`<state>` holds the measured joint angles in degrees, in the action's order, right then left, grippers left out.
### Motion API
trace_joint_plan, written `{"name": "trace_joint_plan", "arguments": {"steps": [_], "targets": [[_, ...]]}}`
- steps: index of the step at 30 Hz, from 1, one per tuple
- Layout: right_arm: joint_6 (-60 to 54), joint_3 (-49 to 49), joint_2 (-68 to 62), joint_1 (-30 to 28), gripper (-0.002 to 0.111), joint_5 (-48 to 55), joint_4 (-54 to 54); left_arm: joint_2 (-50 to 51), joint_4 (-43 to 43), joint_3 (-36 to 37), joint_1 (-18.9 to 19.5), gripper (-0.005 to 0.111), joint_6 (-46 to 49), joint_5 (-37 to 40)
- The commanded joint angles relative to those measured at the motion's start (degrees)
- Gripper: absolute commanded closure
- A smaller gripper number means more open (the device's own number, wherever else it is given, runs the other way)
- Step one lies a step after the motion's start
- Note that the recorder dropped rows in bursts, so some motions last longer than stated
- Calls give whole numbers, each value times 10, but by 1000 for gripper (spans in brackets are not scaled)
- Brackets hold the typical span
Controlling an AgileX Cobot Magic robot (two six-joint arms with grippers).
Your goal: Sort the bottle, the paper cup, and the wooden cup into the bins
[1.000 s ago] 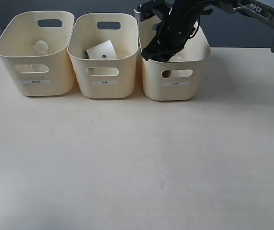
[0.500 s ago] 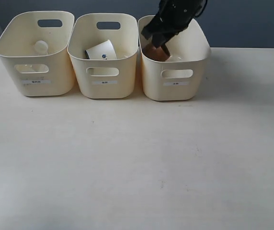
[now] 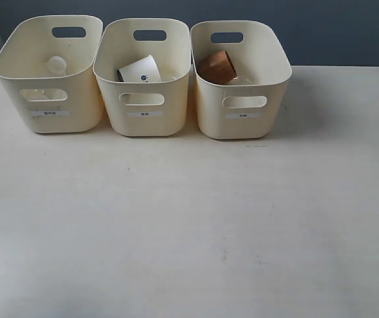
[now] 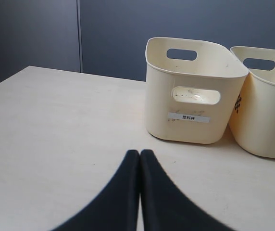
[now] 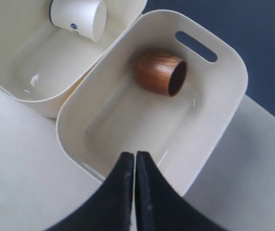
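Exterior view: three cream bins (image 3: 143, 126) in a row at the back of the pale table (image 3: 189, 225), each touching or just beside its neighbour. No arm or claw in sight. One bottle (image 3: 56, 65), only its white cap and a clear glint showing, in the left bin. One paper cup (image 3: 140, 69) on its side in the middle bin. One wooden cup (image 3: 216, 67) tipped over in the right bin.

Left wrist view: left gripper (image 4: 140, 154) pressed fully closed, fingertips together, holding nothing, above bare table short of the left bin.

Right wrist view: right gripper (image 5: 134, 156) likewise closed tight and empty, poised over the right bin's near rim, touching nothing. Wooden cup lying on its side, mouth toward the plain side wall.
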<state>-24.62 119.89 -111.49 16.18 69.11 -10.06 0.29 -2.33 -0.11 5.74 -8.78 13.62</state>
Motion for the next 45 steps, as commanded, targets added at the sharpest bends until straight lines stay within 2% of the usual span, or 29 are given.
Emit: {"name": "trace_joint_plan", "arguments": {"steps": [1, 11, 18, 22, 30, 36, 45], "targets": [[1, -61, 60, -21, 109, -26, -9, -3, -2, 1, -2, 107, -1, -4], [1, -374, 249, -25, 109, -223, -9, -3, -2, 1, -2, 107, -1, -4], [39, -562, 353, -25, 109, -309, -7, -3, -2, 1, -2, 107, -1, -4], [49, -632, 390, -25, 109, -299, -7, -3, -2, 1, -2, 107, -1, -4], [77, -657, 406, -25, 109, -166, -15, -3, -2, 1, -2, 107, -1, -4], [76, -657, 406, -25, 109, -223, 39, -3, -2, 1, -2, 107, -1, -4], [77, -657, 406, -25, 109, -209, 40, -3, -2, 1, -2, 107, -1, -4]]}}
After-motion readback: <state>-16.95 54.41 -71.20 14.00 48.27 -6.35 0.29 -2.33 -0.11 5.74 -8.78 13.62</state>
